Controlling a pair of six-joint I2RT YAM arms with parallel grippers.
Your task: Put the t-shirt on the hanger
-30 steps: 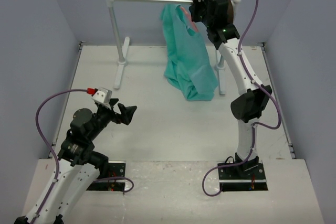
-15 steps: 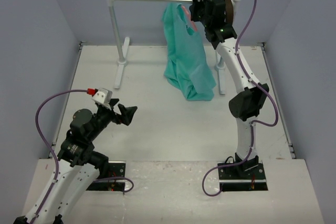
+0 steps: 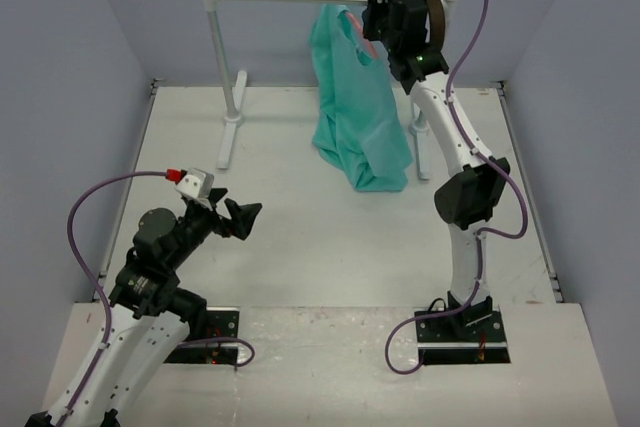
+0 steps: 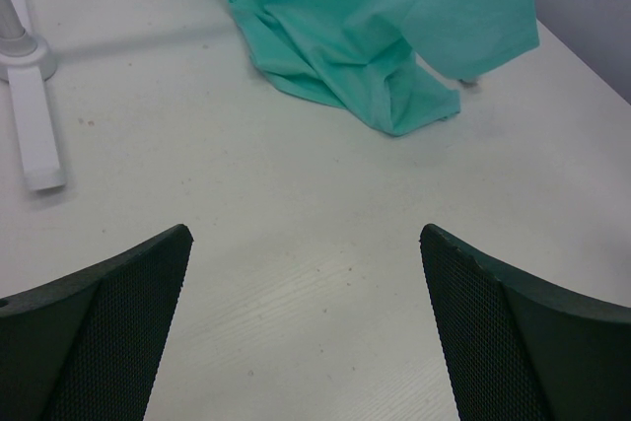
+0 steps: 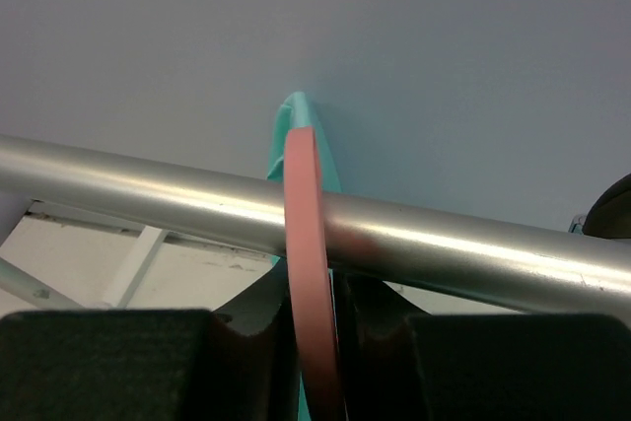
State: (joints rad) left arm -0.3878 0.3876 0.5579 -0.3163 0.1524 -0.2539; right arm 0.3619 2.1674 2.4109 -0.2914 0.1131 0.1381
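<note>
Your right gripper (image 5: 315, 342), at the bottom of its wrist view, sets narrow jaws either side of the hanger (image 5: 304, 244) hook, laid over the rail (image 5: 473, 253) so it can hang (clamped or freed, you cannot tell). The overhead view shows the t-shirt (image 3: 355, 117) hanging upper centre, hem on the table (image 3: 300, 237). Your left gripper (image 4: 304, 244) gapes wide, lower left.
</note>
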